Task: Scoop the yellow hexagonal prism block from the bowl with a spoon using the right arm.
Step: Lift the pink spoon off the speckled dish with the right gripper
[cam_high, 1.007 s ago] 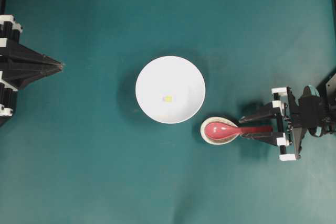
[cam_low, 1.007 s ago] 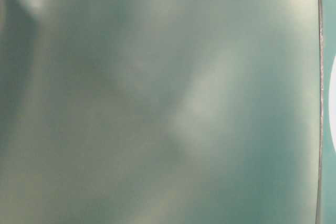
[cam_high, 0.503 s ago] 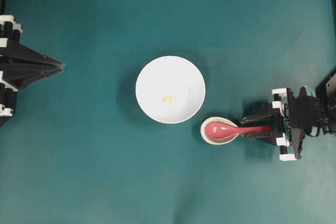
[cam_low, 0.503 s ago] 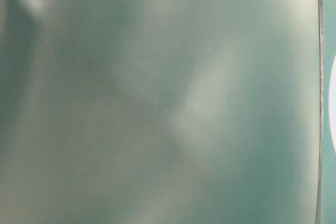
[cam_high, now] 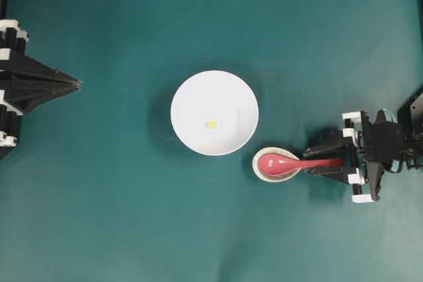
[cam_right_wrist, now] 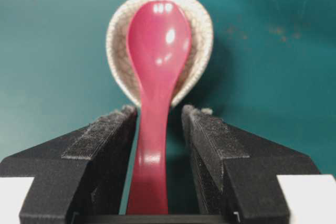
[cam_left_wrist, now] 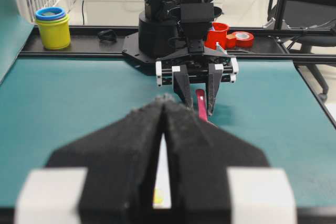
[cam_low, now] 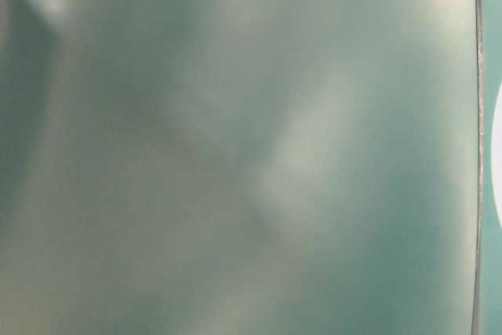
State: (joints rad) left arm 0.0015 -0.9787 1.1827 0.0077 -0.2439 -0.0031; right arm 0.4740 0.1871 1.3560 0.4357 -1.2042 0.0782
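Note:
The white bowl sits mid-table with the tiny yellow hexagonal prism block inside it. The red-pink spoon lies with its scoop in a small speckled cream dish to the bowl's lower right. My right gripper straddles the spoon handle. In the right wrist view the gripper has the handle of the spoon between its jaws, with thin gaps on both sides. My left gripper is shut and empty at the left edge.
The table-level view is a blurred teal surface with a sliver of the bowl at its right edge. Behind the right arm, off the mat, stand yellow stacked cups, a red cup and a red tape roll.
My right gripper's jaws are still open around the spoon handle. The spoon, bowl, block and left arm have not moved.

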